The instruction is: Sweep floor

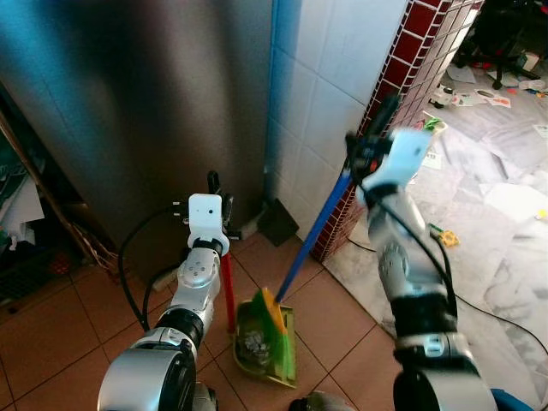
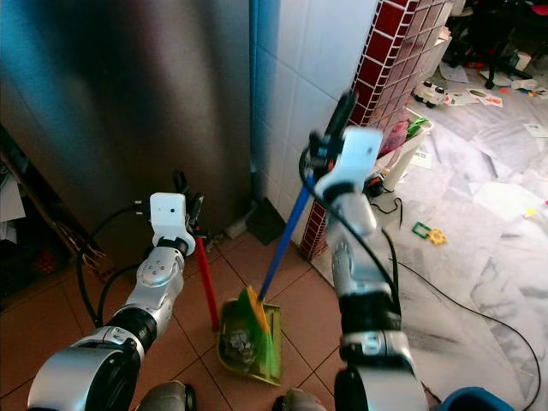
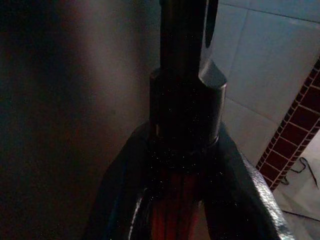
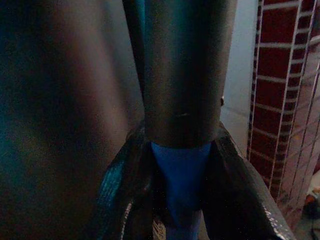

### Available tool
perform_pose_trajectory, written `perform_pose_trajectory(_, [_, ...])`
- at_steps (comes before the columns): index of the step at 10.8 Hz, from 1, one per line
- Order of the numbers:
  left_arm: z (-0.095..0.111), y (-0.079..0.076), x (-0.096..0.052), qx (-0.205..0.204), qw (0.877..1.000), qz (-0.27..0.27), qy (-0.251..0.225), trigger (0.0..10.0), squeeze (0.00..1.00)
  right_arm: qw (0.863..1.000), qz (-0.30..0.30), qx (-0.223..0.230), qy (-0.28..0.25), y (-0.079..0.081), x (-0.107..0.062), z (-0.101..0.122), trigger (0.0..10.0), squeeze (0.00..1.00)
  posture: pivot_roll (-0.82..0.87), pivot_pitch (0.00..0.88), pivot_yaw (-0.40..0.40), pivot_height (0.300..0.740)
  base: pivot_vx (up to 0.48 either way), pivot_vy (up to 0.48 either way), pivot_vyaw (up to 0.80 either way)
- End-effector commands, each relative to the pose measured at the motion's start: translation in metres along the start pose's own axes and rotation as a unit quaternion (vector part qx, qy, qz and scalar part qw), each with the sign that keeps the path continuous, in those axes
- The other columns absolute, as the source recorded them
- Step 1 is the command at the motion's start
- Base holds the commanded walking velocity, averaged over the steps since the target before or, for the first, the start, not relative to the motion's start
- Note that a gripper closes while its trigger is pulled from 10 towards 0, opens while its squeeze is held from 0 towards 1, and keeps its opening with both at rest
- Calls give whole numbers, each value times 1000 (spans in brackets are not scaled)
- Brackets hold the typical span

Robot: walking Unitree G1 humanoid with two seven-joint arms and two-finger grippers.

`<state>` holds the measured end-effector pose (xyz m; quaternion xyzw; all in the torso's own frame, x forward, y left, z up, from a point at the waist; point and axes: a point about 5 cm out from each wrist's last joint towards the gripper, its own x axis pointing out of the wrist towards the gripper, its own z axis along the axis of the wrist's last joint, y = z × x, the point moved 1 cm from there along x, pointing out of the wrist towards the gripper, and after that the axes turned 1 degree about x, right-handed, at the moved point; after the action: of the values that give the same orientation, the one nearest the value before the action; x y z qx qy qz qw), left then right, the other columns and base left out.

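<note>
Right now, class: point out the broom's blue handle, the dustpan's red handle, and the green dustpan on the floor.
Blue handle [image 1: 310, 235], left eye view, middle of the shaft.
Red handle [image 1: 229, 287], left eye view, mid shaft below the left gripper.
Green dustpan [image 1: 285, 353], left eye view, on its right wall.

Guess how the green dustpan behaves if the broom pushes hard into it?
The green dustpan looks like thin plastic, probably light, so it may skid on the smooth tiles. The left pincer grips its upright red handle, which likely resists tipping.
</note>
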<state>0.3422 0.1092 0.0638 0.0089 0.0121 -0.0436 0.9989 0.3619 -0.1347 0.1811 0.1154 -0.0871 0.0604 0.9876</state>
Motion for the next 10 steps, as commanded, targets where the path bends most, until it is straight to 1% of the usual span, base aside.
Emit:
perform_pose_trajectory(1, [2, -3, 3, -4, 1000, -9, 3, 10000, 0, 998, -9, 0, -56, -3, 7, 24, 10000, 0, -85, 36, -51, 740, 0, 0, 0])
perform_pose_trajectory(2, [2, -4, 3, -4, 1000, -10, 3, 10000, 0, 998, -14, -16, -61, -4, 9, 26, 10000, 0, -83, 32, -53, 740, 0, 0, 0])
perform_pose_trajectory(3, [2, -5, 2, -5, 1000, -13, 2, 10000, 0, 996, -20, -50, -67, -8, 9, 27, 10000, 0, -81, 31, -55, 740, 0, 0, 0])
perform_pose_trajectory(4, [3, -4, 3, -11, 1000, -14, 1, 10000, 0, 992, -18, -101, -72, -13, 6, 24, 10000, 0, -77, 28, -56, 740, 0, 0, 0])
perform_pose_trajectory(5, [7, -2, 5, -10, 1000, -10, -9, 10000, 0, 991, -14, -112, -72, -14, 2, 20, 10000, 0, -76, 33, -54, 740, 0, 0, 0])
perform_pose_trajectory(6, [14, 1, 6, -12, 1000, -8, -28, 10000, 0, 989, -21, -129, -62, -18, -8, 8, 10000, 0, -68, 27, -48, 740, 0, 0, 0])
perform_pose_trajectory(7, [17, 1, 3, -4, 999, -18, -47, 10000, 0, 988, -22, -141, -55, -19, -14, -1, 10000, 0, -55, 23, -45, 740, 0, 0, 0])
perform_pose_trajectory(8, [17, 6, -1, 13, 998, -15, -58, 10000, 0, 987, -22, -153, -43, -20, -21, -13, 10000, 0, -48, 21, -35, 740, 0, 0, 0])
perform_pose_trajectory(9, [18, 10, -3, 32, 997, -23, -62, 10000, 0, 985, -30, -168, -33, -21, -23, -19, 10000, 0, -46, 28, -29, 740, 0, 0, 0])
perform_pose_trajectory(10, [20, 11, -4, 40, 997, -31, -65, 10000, 0, 983, -42, -179, -25, -24, -23, -22, 10000, 0, -45, 30, -24, 740, 0, 0, 0])
